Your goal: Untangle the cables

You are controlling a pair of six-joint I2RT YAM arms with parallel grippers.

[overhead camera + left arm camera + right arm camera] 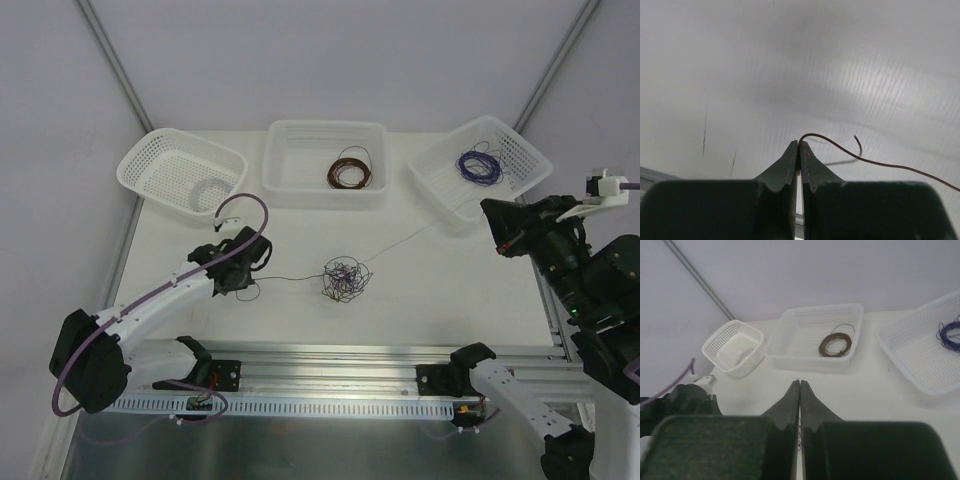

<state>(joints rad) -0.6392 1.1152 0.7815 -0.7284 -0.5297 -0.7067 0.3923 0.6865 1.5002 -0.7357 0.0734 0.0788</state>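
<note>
The left gripper (798,146), at 9 o'clock of the tangle, is clenched on a thin brown wire strand (880,162) leading out of it. Mid-table sits the small clump of hair-fine purple, brown and whitish cables (345,278), mostly knotted, so I judge most work is left. The right gripper (799,385), at 2 o'clock, is pinched closed; a pale whitish strand (420,235) stretches its way. At 12 o'clock, the white plastic basket (325,128) holds a neat brown wire coil (349,170).

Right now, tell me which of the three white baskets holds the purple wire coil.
The far-right basket, set askew, holds the purple coil. The middle basket holds a brown coil, the left basket a whitish coil.
</note>
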